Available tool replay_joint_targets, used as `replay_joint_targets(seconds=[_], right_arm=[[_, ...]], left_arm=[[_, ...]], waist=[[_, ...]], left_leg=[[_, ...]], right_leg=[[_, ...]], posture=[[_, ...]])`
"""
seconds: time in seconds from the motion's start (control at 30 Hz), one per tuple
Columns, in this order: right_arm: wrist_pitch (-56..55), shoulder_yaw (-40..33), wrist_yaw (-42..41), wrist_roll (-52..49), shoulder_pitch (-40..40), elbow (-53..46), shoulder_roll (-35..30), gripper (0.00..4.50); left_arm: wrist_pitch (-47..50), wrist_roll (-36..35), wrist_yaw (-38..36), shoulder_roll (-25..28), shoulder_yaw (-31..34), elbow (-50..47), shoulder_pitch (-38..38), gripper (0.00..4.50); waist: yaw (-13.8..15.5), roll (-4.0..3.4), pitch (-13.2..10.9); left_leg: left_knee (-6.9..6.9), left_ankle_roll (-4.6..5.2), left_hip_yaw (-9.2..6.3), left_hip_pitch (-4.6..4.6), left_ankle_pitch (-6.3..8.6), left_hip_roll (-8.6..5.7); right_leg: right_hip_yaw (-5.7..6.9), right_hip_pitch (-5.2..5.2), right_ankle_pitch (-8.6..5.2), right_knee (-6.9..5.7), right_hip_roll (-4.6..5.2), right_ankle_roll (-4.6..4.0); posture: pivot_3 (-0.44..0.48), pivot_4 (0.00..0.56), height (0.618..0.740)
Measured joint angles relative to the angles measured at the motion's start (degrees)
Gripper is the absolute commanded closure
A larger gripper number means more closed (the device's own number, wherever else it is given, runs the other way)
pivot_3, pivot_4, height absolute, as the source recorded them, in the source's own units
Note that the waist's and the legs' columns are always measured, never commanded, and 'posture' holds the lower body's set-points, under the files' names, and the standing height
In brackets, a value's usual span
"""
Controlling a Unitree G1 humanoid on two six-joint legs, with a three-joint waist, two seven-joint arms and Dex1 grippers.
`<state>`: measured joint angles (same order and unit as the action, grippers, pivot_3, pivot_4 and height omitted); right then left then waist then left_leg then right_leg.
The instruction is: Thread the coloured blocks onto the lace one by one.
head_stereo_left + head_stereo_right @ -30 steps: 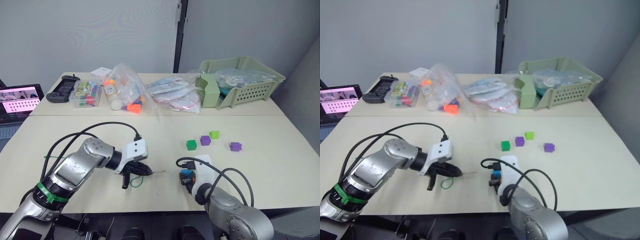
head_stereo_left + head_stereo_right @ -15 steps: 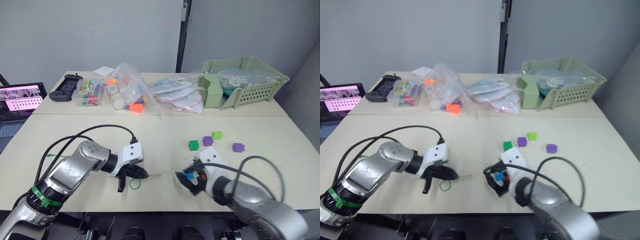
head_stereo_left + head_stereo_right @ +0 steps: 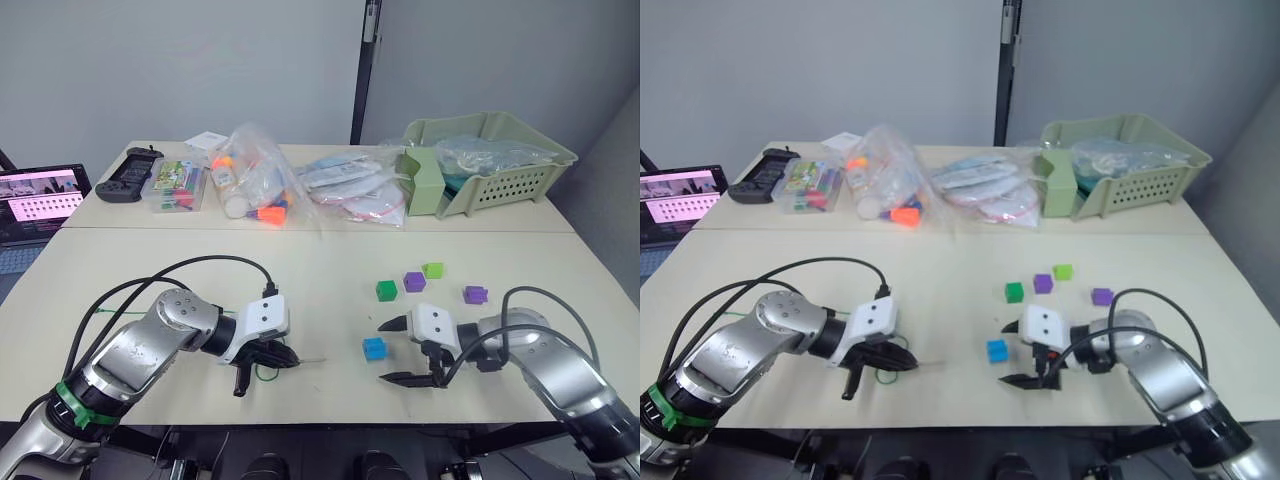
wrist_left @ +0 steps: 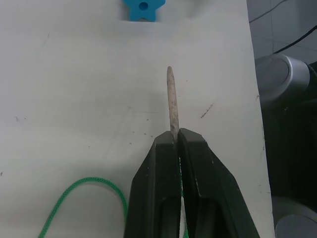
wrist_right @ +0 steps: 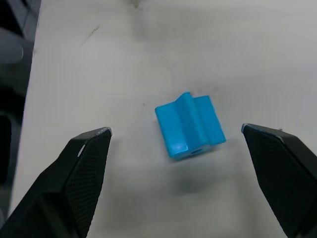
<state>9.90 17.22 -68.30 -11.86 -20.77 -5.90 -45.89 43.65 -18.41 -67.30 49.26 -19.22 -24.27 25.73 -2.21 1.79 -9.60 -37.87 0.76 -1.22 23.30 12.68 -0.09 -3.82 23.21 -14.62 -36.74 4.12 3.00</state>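
While the small blue plastic block point(image 3: 374, 348) lies loose on the pale tabletop point(image 3: 330, 275), the right gripper point(image 3: 398, 351) sits just beside it with its two black fingers spread wide, one tip on either side of the block's far flank and neither touching it. From the right wrist view the block point(image 5: 189, 125) rests between the splayed fingers with table showing all round it. On the block's other side, a little apart, the left gripper point(image 3: 268, 355) is pinched tight on the thin green lace point(image 4: 89, 198) at the base of its stiff pale tip point(image 4: 171, 106), which juts out toward the block. A loop of the lace point(image 3: 266, 371) curls on the table beneath that gripper. Beyond the blue block, farther from the robot, a dark green cube point(image 3: 386, 290), a purple cube point(image 3: 413, 282) and a lime green cube point(image 3: 432, 270) sit in a close row, with a second purple cube point(image 3: 475, 294) off to their right.
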Motion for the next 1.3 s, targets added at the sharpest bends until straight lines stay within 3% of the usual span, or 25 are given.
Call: replay_joint_targets(seconds=[0.13, 0.47, 0.6, 0.87, 1.3], right_arm=[[-5.3, 0.5, -2.8, 1.6, -3.5, 6.5, 2.7, 0.05], [-7.8, 1.5, -5.2, 2.9, -5.2, 13.1, 5.9, 3.15], [-4.9, 0.9, -4.5, 2.5, -4.8, 12.1, 6.1, 3.15], [5.8, 1.6, -0.3, 2.6, -0.3, -0.1, 6.9, 3.15], [10.4, 2.9, 2.2, 5.1, -0.6, -3.5, 7.0, 3.15]], left_arm=[[1.0, -0.5, 0.6, 0.0, 0.0, -1.3, -1.1, 4.5], [1.7, -1.2, 1.4, 0.1, 0.0, -1.3, -1.0, 4.5], [2.2, -1.2, 1.9, -0.6, -0.2, -1.2, 0.6, 4.5], [2.9, 2.5, 4.3, -4.9, -5.9, 0.9, 6.2, 4.5], [4.2, 5.1, 4.6, -6.9, -10.9, 2.0, 10.5, 4.5]], waist=[[0.2, 0.0, 0.0], [0.7, -0.01, 0.0], [1.1, -0.01, 0.0], [1.4, -0.01, 0.0], [1.2, -0.01, 0.0]], left_leg=[[0.0, 0.0, -0.04, -0.02, 0.0, 0.0], [-0.01, 0.0, -0.04, -0.07, 0.0, -0.04], [-0.03, 0.0, -0.05, -0.07, 0.0, -0.04], [-0.11, 0.0, -0.07, -0.06, 0.0, -0.09], [-0.16, 0.0, -0.07, -0.08, 0.0, -0.05]], right_leg=[[0.0, 0.0, 0.01, -0.07, 0.07, -0.01], [0.01, -0.01, 0.01, -0.14, 0.12, -0.02], [0.01, -0.01, 0.01, -0.19, 0.11, -0.02], [0.02, -0.01, 0.01, -0.26, 0.08, -0.01], [0.01, -0.03, 0.01, -0.25, -0.08, -0.02]], posture=[[0.0, 0.15, 0.74], [0.0, 0.15, 0.74], [0.0, 0.15, 0.74], [0.0, 0.15, 0.74], [0.0, 0.15, 0.74]])
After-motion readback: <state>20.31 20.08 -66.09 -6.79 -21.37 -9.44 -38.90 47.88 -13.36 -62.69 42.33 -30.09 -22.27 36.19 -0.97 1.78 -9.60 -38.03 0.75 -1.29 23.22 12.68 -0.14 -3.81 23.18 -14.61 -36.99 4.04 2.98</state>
